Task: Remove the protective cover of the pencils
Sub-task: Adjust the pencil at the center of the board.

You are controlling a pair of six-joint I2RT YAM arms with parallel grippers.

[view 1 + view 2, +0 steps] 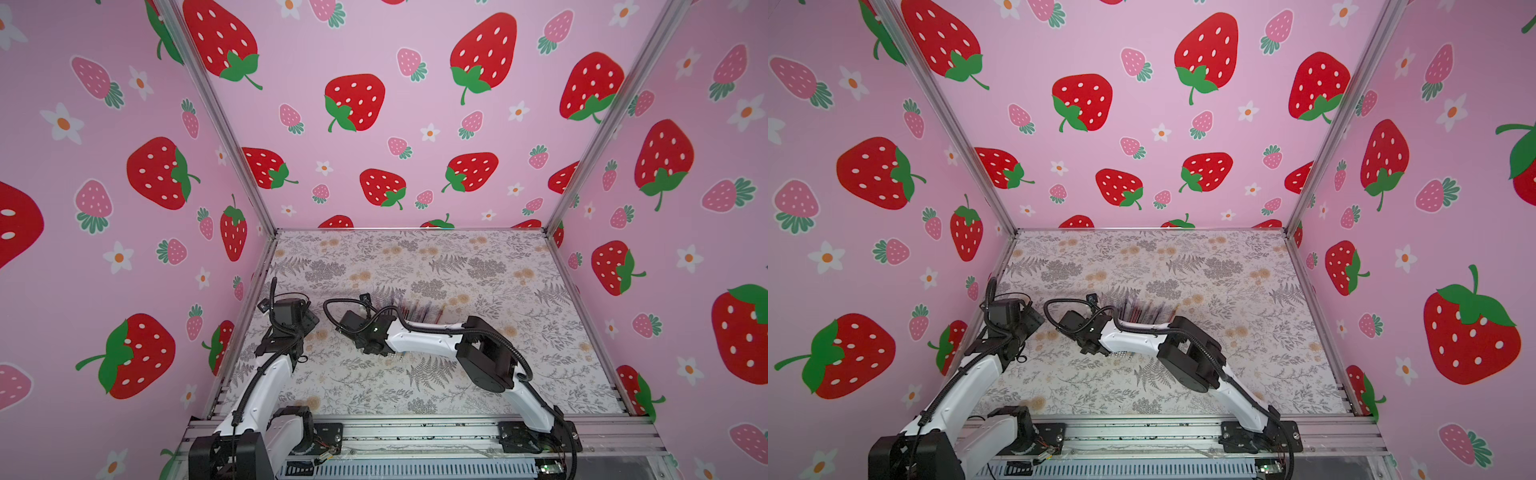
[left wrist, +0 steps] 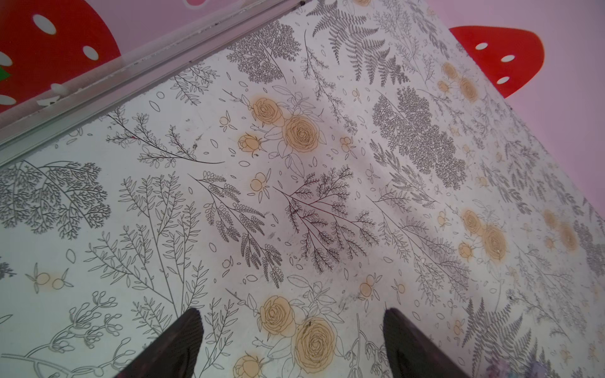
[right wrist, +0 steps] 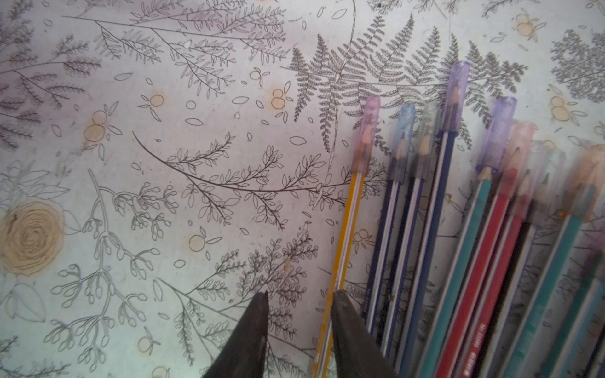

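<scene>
Several thin pencils [image 3: 458,261] lie side by side on the floral table, seen in both top views [image 1: 419,309] [image 1: 1144,311] behind my right arm. Each sharpened tip wears a translucent protective cover: pink [image 3: 369,131], blue [image 3: 404,137], purple [image 3: 456,95] and more. My right gripper [image 3: 299,296] hovers low over the near end of the row, jaws partly apart. The yellow pencil [image 3: 347,222] runs through the gap against one finger [image 3: 350,327], and the other finger stands clear of it. My left gripper [image 2: 293,314] stands wide open over bare table with nothing between its fingers.
An aluminium frame rail [image 2: 98,91] runs along the table's left edge close to my left arm [image 1: 266,386]. Strawberry-print walls enclose three sides. A metal rail [image 1: 415,432] crosses the front. My right arm [image 1: 419,338] lies across the pencils' lower ends.
</scene>
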